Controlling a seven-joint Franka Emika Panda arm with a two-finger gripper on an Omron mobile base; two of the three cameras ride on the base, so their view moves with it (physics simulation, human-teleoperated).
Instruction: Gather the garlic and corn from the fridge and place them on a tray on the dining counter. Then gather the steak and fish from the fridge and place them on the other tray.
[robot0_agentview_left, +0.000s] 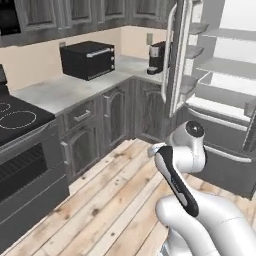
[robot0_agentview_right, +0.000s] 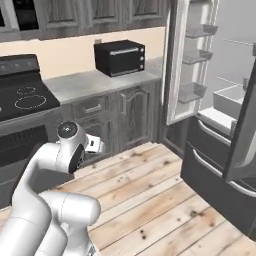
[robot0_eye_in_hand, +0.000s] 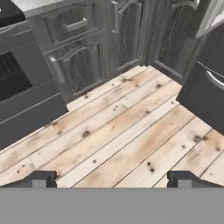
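Pale plank flooring (robot0_eye_in_hand: 113, 131) fronts the tall dark-grey French-door fridge (robot0_agentview_right: 220, 115), doors swung wide, shelves showing no food from here. The gripper (robot0_eye_in_hand: 112, 178), jaws apart and empty, should rise toward those shelves before reaching.
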